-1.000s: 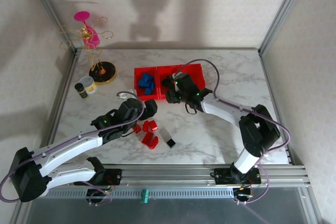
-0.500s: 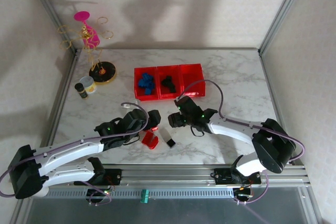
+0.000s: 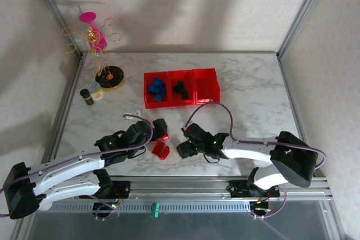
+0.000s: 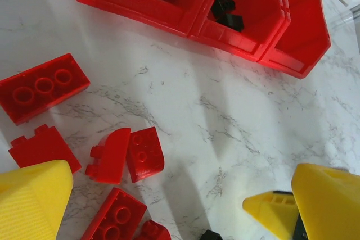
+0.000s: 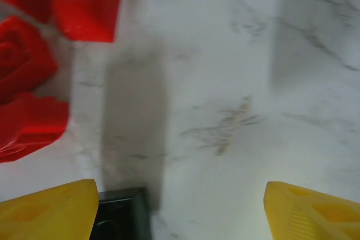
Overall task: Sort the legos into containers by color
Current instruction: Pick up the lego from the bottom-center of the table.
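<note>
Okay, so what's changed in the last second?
The right gripper swung back from over the middle bin to low over the table, open beside a black lego. The left gripper drew slightly nearer its base, open over the red legos. The bins stayed put.

Black brick (image 5: 121,214) cut by bottom edge; red bricks (image 5: 25,63) blurred, cropped at left edge
</note>
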Robot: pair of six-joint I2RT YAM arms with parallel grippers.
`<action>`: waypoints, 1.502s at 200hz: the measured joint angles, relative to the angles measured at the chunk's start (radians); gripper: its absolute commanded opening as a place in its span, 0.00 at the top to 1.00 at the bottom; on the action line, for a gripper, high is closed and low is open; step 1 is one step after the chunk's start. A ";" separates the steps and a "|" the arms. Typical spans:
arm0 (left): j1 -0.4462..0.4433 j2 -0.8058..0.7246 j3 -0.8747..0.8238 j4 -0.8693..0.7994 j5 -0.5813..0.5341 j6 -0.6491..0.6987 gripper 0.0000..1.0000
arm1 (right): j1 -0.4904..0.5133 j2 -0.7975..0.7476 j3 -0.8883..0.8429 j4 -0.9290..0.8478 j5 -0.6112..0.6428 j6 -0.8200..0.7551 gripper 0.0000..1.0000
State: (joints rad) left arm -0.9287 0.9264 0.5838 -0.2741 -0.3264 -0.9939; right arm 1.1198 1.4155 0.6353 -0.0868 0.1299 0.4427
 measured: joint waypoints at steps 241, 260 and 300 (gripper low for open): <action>0.000 -0.053 0.008 -0.023 -0.068 0.018 0.00 | 0.047 0.090 0.152 -0.097 0.135 0.098 0.70; 0.001 -0.054 0.046 -0.034 -0.091 0.037 0.00 | 0.002 0.086 0.193 -0.105 0.131 0.093 0.70; 0.029 -0.064 0.109 -0.038 -0.127 0.094 0.00 | -0.113 0.104 0.304 -0.097 0.133 0.045 0.70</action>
State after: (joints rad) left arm -0.8993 0.8627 0.6926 -0.3119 -0.4538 -0.8997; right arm 1.0073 1.5196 0.9390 -0.1837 0.2626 0.4877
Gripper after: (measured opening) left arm 0.995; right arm 0.325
